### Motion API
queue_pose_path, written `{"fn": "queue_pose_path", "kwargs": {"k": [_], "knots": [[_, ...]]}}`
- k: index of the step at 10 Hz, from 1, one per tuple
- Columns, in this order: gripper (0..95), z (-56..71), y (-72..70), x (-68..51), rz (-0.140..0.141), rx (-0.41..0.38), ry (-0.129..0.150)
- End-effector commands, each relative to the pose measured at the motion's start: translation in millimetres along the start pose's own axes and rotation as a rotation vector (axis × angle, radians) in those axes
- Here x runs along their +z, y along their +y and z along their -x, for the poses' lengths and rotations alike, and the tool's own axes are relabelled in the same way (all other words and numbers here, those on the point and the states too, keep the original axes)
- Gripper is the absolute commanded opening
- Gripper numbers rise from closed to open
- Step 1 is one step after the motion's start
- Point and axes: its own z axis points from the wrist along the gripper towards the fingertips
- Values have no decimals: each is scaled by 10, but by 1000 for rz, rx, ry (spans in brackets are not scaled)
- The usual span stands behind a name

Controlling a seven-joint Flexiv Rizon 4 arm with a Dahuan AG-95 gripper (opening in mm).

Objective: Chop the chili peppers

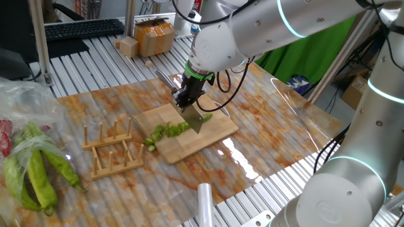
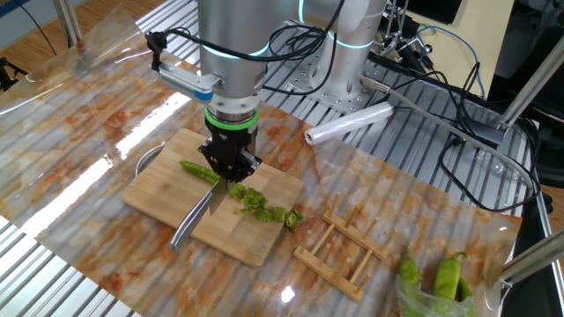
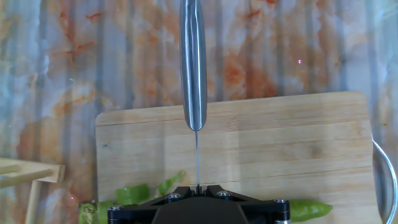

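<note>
My gripper [image 1: 188, 101] is shut on a knife and holds it blade-down over the wooden cutting board [image 1: 214, 133]. The slim light-green chili [image 2: 198, 170] lies on the board under the blade. Its uncut part sticks out on one side of the blade [image 3: 309, 208], and several cut chunks [image 2: 261, 204] lie on the other side [image 1: 165, 131]. In the hand view the knife's steel handle [image 3: 193, 62] runs away from my gripper [image 3: 198, 190], and the blade [image 3: 198, 155] shows edge-on as a thin line. The blade's contact with the chili is hidden by the gripper.
A wooden rack [image 1: 110, 148] [image 2: 339, 251] stands beside the board. Larger uncut green peppers [image 1: 35, 170] lie in a plastic bag at the table's end [image 2: 436, 277]. A roll of plastic film [image 2: 348, 123], cardboard boxes [image 1: 154, 34] and a keyboard [image 1: 82, 28] lie beyond the mat.
</note>
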Motion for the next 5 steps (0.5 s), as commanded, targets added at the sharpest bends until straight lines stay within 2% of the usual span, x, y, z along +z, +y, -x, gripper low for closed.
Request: {"fn": "queue_pose_path", "kwargs": {"k": [1,4,5], "knots": [[0,-6,-19,3,1,-4,-3],[0,-12,-46,17,3,-7,-4],[0,-19,-47,60,1,-9,-9]]}}
